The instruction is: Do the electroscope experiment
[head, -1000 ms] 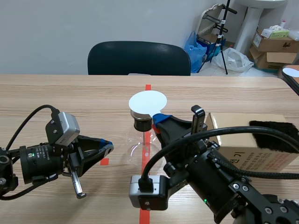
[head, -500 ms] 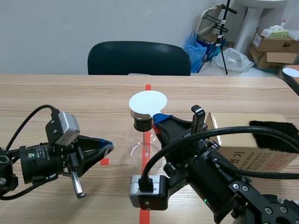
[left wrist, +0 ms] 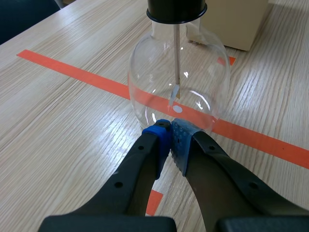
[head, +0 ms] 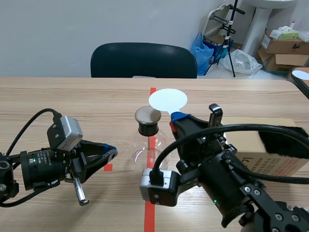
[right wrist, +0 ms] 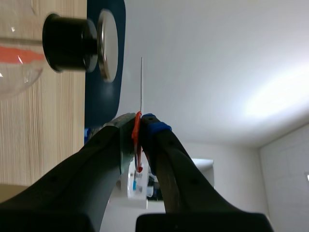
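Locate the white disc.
In the scene view, the disc is held in the right tool, just right of the metal cap.

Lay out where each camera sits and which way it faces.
Scene view: between the arms, facing across the table to a chair; both arms show.
Left wrist view: on the left arm, looking down past the shut left claw at the flask.
Right wrist view: on the right arm, tipped sideways, past the right claw pinching a white disc.
Shared: all see the flask.
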